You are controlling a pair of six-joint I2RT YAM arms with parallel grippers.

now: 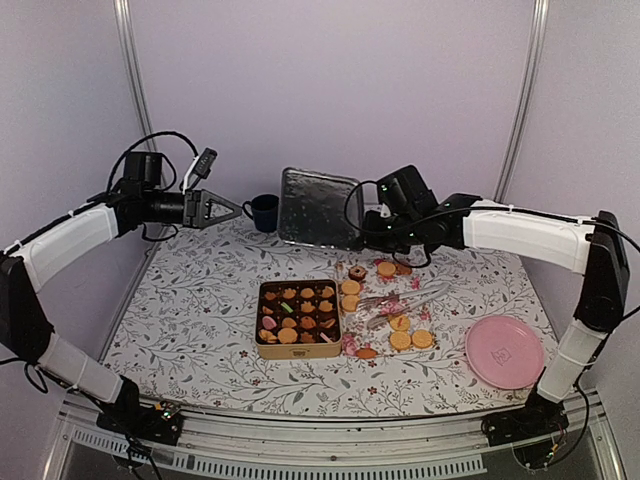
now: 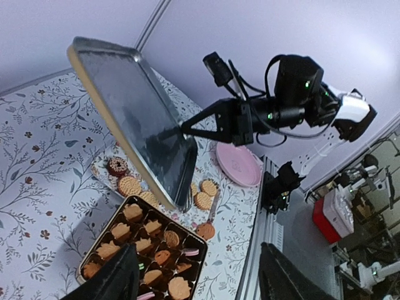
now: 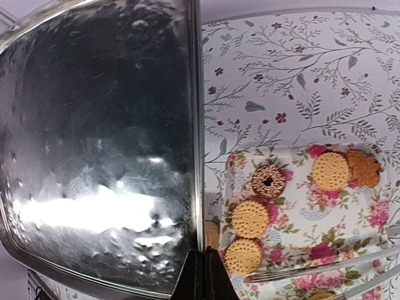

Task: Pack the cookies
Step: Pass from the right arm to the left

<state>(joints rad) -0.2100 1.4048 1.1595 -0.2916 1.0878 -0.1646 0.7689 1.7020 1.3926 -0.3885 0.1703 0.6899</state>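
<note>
Looks like lid-moving step: R claw [image 1: 361,238] clamped on lid [image 1: 318,205] edge, L claw [image 1: 226,210] apart, idle. Next: lower lid flat onto table behind cookies [image 1: 300,316].

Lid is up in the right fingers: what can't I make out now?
Right wrist: lid fills the left half; the tin's contents are unseen.
Left wrist: lid covers some loose cookies; left fingers cover the tin's near edge.
Top: cookie patterns too small.
</note>
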